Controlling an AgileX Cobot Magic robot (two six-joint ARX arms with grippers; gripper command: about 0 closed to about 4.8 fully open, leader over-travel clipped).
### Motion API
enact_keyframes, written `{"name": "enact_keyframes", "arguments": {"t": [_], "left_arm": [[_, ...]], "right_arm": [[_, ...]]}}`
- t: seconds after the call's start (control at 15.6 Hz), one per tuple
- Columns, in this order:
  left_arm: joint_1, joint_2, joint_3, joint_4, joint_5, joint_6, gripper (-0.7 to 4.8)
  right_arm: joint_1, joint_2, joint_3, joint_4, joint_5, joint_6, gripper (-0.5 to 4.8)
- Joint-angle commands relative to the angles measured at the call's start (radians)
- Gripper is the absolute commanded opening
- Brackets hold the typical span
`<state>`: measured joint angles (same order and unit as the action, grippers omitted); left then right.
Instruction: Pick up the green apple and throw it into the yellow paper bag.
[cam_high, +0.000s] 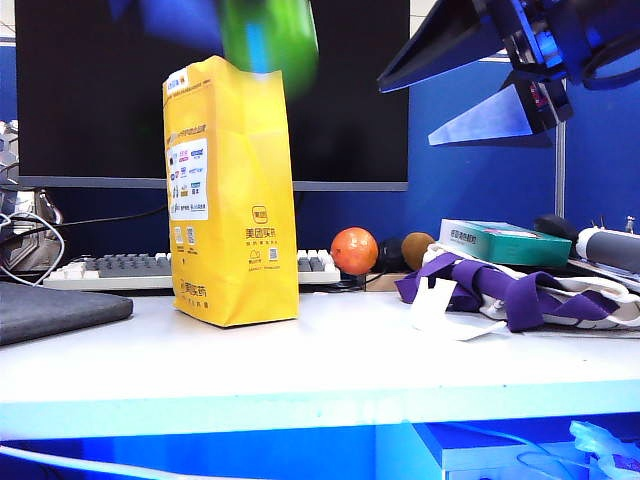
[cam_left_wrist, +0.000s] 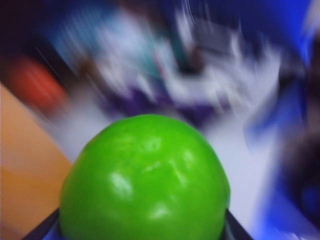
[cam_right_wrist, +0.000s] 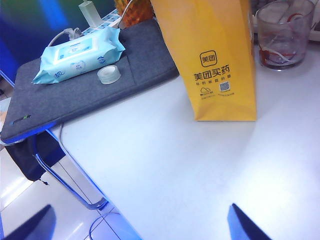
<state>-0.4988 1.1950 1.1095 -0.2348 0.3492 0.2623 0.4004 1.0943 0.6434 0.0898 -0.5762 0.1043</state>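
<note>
The left gripper (cam_left_wrist: 142, 232) has its fingers clamped on the apple (cam_high: 268, 35), held beside the top edge of the bag (cam_high: 232, 200), which stands on the tabletop (cam_high: 330, 360), not yet placed for a drop straight in. The right gripper (cam_right_wrist: 145, 222) waits at the upper right, fingers apart, clear of the path

White desk (cam_high: 330, 360), dark monitor (cam_high: 100, 90) behind, blue partition wall (cam_high: 470, 190)
</note>
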Motion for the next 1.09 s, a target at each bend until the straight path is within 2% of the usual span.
{"name": "enact_keyframes", "arguments": {"t": [0.06, 0.19, 0.32, 0.45, 0.71, 0.83, 1.09], "left_arm": [[0.029, -0.021, 0.014, 0.281, -0.221, 0.06, 0.98], [0.063, 0.014, 0.014, 0.328, -0.222, 0.064, 0.98], [0.087, 0.069, 0.021, 0.347, -0.24, 0.1, 0.98], [0.105, 0.117, 0.044, 0.344, -0.24, 0.13, 0.98], [0.144, 0.172, 0.115, 0.343, -0.26, 0.135, 0.98], [0.157, 0.209, 0.183, 0.342, -0.259, 0.192, 0.98], [0.157, 0.323, 0.329, 0.208, -0.225, 0.195, 0.98]], "right_arm": [[0.001, -0.002, 0.005, 0.026, -0.007, -0.004, 4.79], [0.002, -0.003, 0.005, 0.066, -0.037, 0.003, 4.79], [0.002, -0.004, 0.018, 0.205, -0.081, 0.051, 4.79], [0.002, -0.004, 0.073, 0.296, -0.08, 0.059, 4.79], [0.003, -0.002, 0.194, 0.34, -0.081, 0.047, 4.79], [0.003, -0.002, 0.228, 0.34, -0.102, 0.047, 4.79], [0.011, 0.01, 0.263, 0.342, -0.118, 0.039, 4.79]]}}
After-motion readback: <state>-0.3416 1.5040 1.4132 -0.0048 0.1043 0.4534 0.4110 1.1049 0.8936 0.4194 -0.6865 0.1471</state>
